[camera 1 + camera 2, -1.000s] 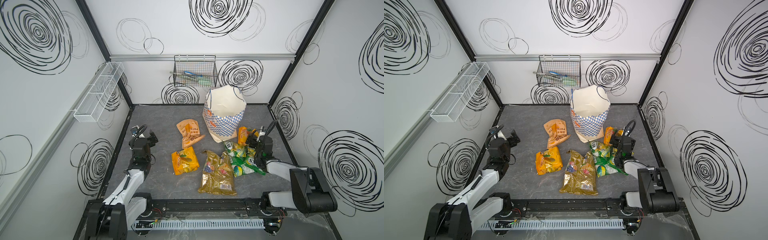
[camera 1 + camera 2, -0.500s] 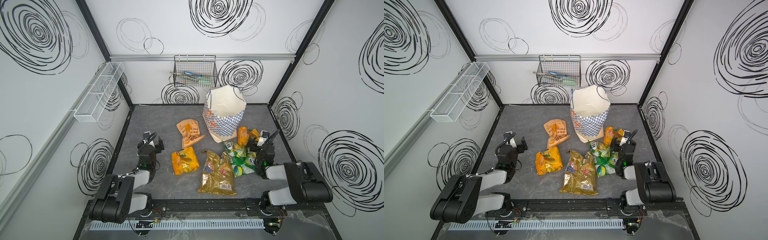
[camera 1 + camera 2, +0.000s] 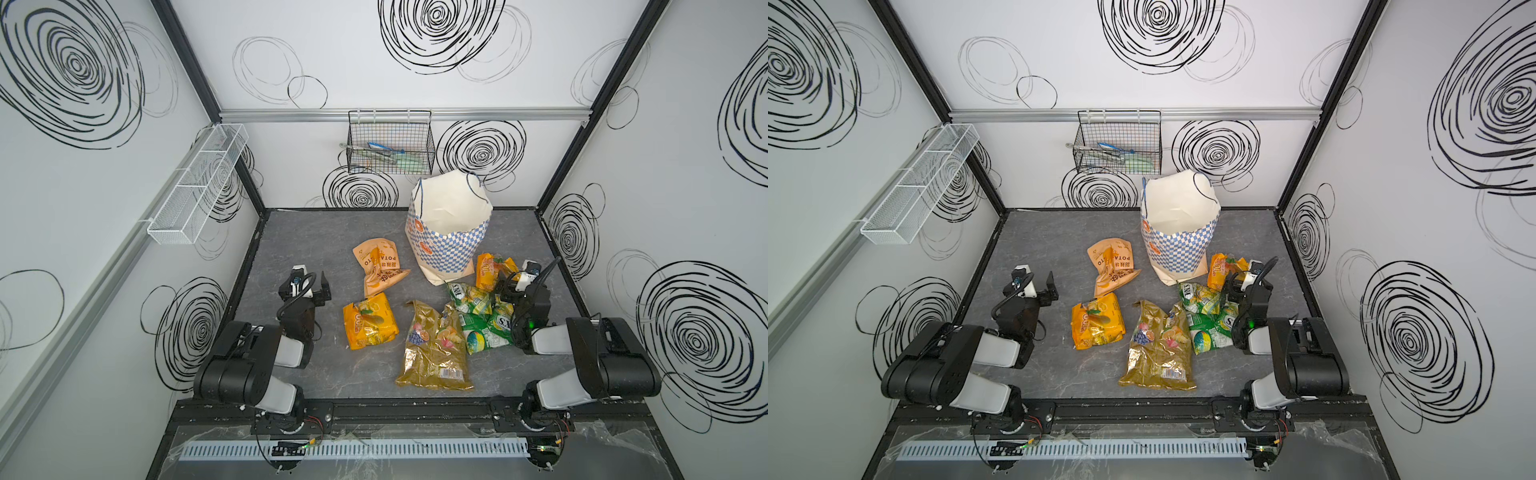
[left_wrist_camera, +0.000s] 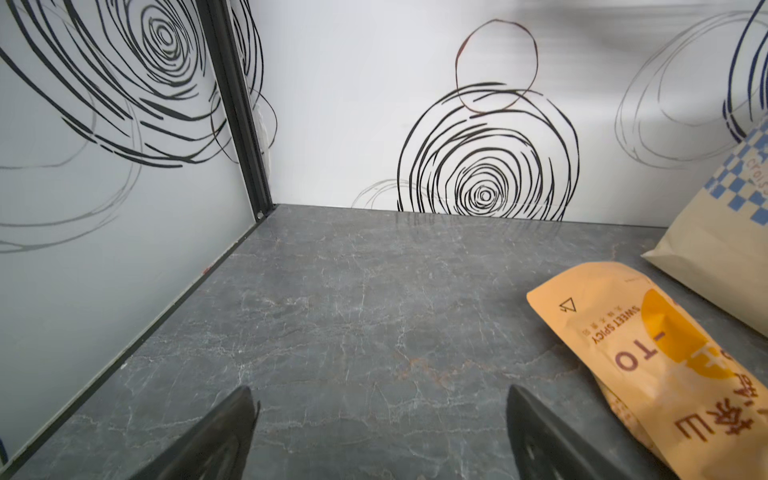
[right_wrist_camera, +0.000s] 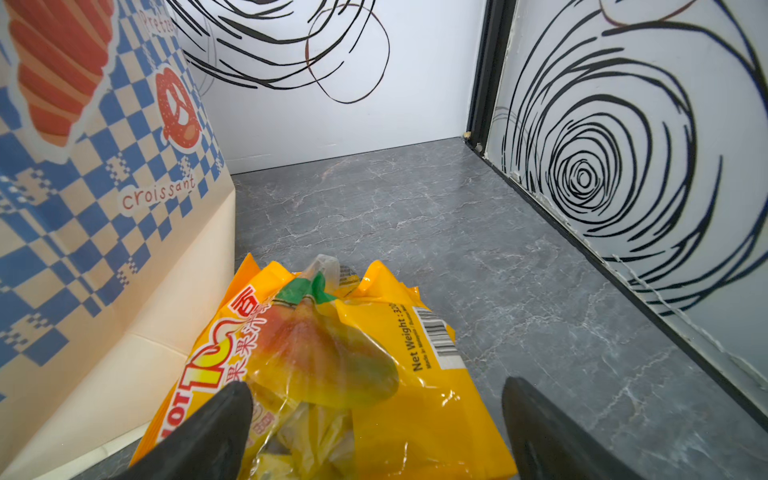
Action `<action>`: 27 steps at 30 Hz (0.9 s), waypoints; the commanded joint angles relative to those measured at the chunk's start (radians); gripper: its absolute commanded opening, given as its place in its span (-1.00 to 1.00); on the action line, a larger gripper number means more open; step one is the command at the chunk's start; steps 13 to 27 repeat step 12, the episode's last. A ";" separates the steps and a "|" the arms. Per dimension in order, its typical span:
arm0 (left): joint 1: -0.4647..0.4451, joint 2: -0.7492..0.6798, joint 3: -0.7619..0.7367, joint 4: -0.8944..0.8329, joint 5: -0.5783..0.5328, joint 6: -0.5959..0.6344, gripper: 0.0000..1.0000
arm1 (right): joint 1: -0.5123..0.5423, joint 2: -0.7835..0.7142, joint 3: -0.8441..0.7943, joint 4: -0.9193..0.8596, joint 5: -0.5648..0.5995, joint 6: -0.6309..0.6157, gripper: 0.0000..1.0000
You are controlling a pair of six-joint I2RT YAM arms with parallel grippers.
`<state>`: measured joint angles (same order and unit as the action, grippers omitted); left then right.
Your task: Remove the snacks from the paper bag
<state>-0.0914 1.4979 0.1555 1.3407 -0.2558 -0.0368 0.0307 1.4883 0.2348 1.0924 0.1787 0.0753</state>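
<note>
Done: the snacks lie out on the dark grey marbled counter point(image 3: 299, 241), and neither pincer carries one.
Left to do: little or nothing, we judge. The mouth of the tall cream-white paper shopping bag point(image 3: 446, 232) shows us only bare cream wall, though its floor is hidden.
Bag: upright at 1 o'clock from the counter's middle, mouth gaping, with a blue-and-white checkered band and thin blue cord handles.
Snacks, by the same clock: tan-orange potato bag point(image 3: 380, 266) at 11 o'clock; orange-yellow foil packet point(image 3: 369, 320) at 8 o'clock; large gold foil packet with fruit pictures point(image 3: 434, 349) at 5 o'clock; heap of green candy bags point(image 3: 478, 316) at 3 o'clock, just beside the gold one; second orange-yellow foil packet point(image 3: 489, 270) at 2 o'clock, against the bag's foot.
Look: all crinkled, lying flat, and sealed as far as we see.
Left pincer point(image 4: 380, 415): spread wide over bare counter at 9 o'clock, pinching nothing.
Right pincer point(image 5: 378, 386): spread wide above the second orange-yellow foil packet, pinching nothing.
</note>
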 commanded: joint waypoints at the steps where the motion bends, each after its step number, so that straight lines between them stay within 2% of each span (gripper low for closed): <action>1: -0.039 0.005 -0.001 0.108 -0.067 0.039 0.93 | -0.004 -0.013 0.020 0.009 -0.010 0.007 0.95; 27: -0.033 0.009 -0.002 0.115 -0.059 0.040 0.92 | -0.007 -0.015 0.019 0.009 -0.015 0.009 0.95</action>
